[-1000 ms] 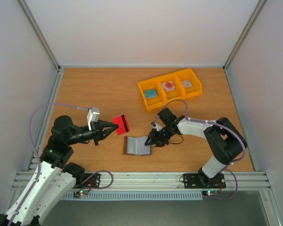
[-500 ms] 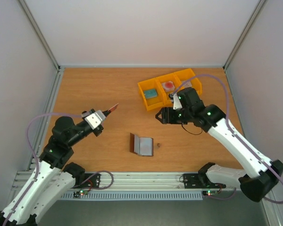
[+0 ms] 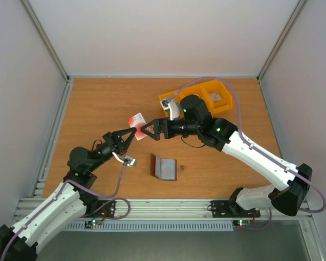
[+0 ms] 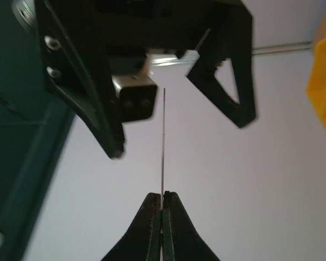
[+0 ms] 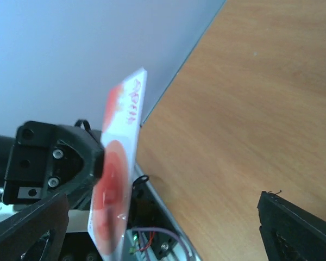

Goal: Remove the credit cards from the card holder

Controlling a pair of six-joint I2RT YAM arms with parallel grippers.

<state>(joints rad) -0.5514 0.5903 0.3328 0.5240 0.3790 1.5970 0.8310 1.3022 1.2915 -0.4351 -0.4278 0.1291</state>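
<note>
My left gripper (image 3: 131, 130) is shut on one credit card (image 3: 137, 119), pale with a red round spot (image 5: 117, 179), and holds it in the air above the table's middle. In the left wrist view the card (image 4: 163, 141) shows edge-on as a thin line rising from the closed fingertips (image 4: 152, 209). My right gripper (image 3: 143, 132) faces it, open wide; the card's free end stands between its fingers (image 4: 228, 92) without touching them. The brown card holder (image 3: 163, 167) lies open on the table below, grey lining up, with no gripper on it.
A yellow three-part bin (image 3: 214, 98) stands at the back right, partly hidden by my right arm. A small brown bit (image 3: 183, 168) lies just right of the holder. The metal rail (image 3: 163, 206) runs along the near edge.
The right arm has swung left from beside the bin to the card, its jaws opening wide. The left arm has turned and brought the card toward the middle. The holder stays put.
</note>
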